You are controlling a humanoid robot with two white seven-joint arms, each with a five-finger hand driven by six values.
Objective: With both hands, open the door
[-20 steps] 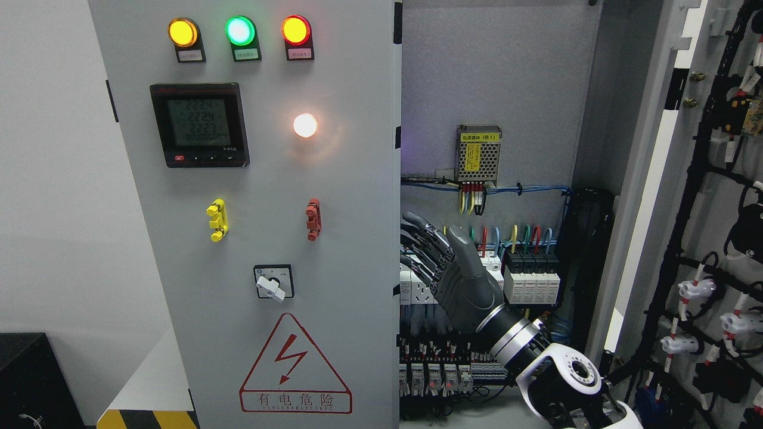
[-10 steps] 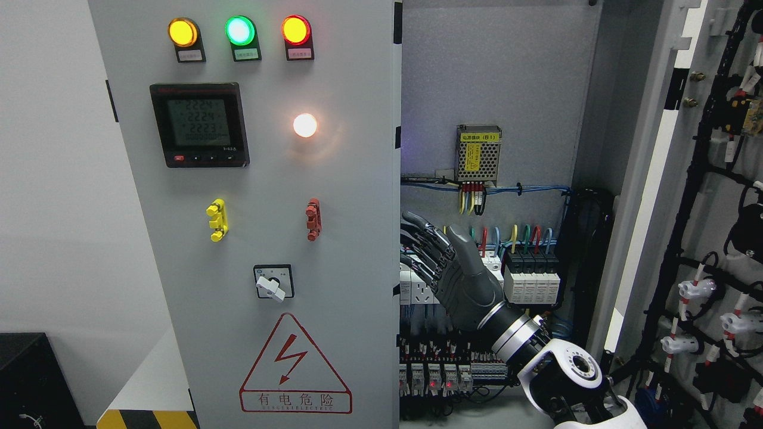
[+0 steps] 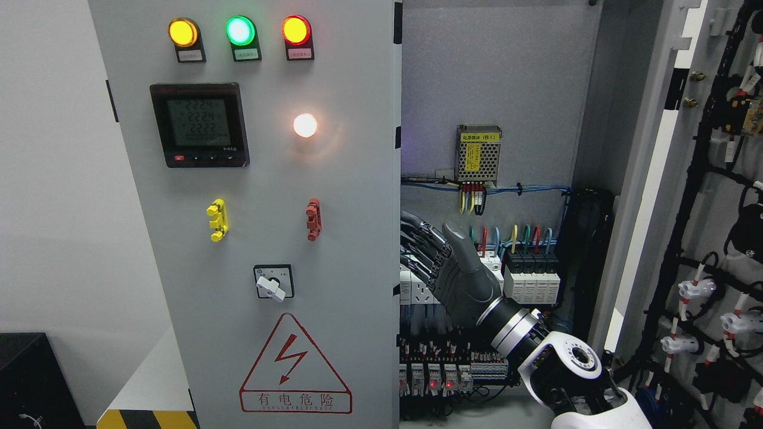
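Grey door point(image 3: 250, 179) fills my view from nine to twelve o'clock; my right hand point(image 3: 456, 277) sits at five o'clock by its edge, fingers point(image 3: 417, 235) loosely spread, holding nothing, inside the cabinet point(image 3: 495, 71).

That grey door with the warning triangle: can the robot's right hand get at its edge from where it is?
Probably yes. The right hand is inside the open cabinet, its open fingers right by the grey door's free edge, with nothing visibly between them.

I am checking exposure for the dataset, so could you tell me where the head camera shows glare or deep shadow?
Head view: the white lamp blooms, casting a warm halo on the grey door; the wiring beside the right hand is dim but legible; focus is sharp.
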